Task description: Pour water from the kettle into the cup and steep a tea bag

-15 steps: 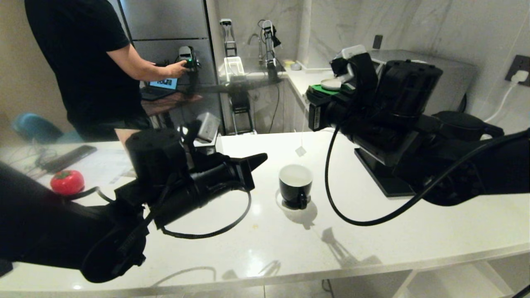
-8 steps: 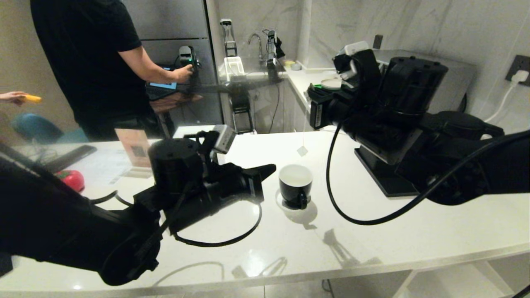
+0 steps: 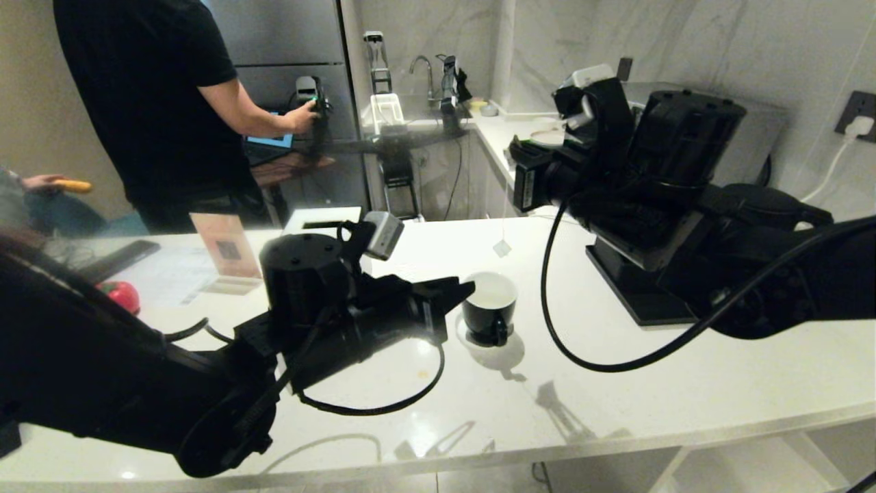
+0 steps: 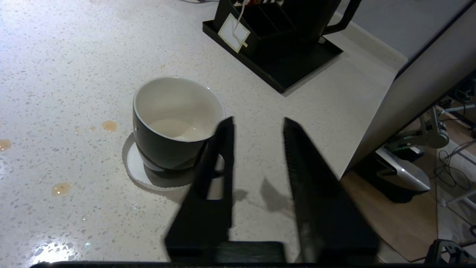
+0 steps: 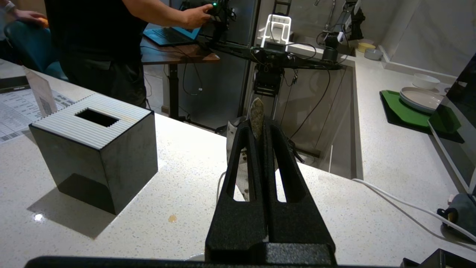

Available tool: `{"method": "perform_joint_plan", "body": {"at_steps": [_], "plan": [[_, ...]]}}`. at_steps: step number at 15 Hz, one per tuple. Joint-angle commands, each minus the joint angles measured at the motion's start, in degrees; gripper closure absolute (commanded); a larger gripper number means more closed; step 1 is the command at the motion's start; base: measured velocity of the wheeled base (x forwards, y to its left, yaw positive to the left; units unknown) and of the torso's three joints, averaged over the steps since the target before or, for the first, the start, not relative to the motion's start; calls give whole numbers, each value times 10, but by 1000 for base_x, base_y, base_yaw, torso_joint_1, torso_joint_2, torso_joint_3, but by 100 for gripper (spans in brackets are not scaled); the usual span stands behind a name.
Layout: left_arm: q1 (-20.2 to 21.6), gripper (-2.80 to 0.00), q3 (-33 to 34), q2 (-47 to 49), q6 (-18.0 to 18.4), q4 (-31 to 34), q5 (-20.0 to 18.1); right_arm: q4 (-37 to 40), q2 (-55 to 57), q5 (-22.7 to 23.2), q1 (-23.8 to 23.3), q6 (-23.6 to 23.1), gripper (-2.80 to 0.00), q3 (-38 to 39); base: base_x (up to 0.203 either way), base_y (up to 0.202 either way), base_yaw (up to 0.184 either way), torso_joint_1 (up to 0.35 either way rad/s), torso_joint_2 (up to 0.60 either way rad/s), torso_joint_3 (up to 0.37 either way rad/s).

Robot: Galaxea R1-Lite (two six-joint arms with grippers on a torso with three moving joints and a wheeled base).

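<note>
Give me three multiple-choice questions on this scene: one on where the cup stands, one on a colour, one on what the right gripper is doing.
1. The cup stands: A on the counter; B on a chair; C in a sink.
2. The cup's inside is: A green; B black; C white.
3. The right gripper is: A open and empty; B shut on the tea bag; C shut on a spoon.

Answers: 1 A, it sits on the pale counter; 2 C, the left wrist view shows a white interior; 3 B, the closed gripper pinches the tea bag.
</note>
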Motion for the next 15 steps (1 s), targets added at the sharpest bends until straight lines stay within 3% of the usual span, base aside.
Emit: {"method": "perform_joint_plan", "body": {"at_steps": [1, 7, 11, 15], "plan": [[-1, -280, -1, -2, -1, -6, -1, -3, -1, -1, 0, 0, 0, 2, 0, 0, 0, 0, 0, 0], [0, -280, -28, 14, 13, -12, 0, -2, -4, -1, 0, 0, 0, 5, 0, 0, 0, 0, 0, 0], [-2, -280, -39, 40, 30, -50, -2, -5, -6, -1, 1, 0, 0, 4, 0, 0, 0, 0, 0, 0], [-6, -280, -43, 45, 77, -56, -2, -5, -11, -1, 1, 0, 0, 5, 0, 0, 0, 0, 0, 0]]}}
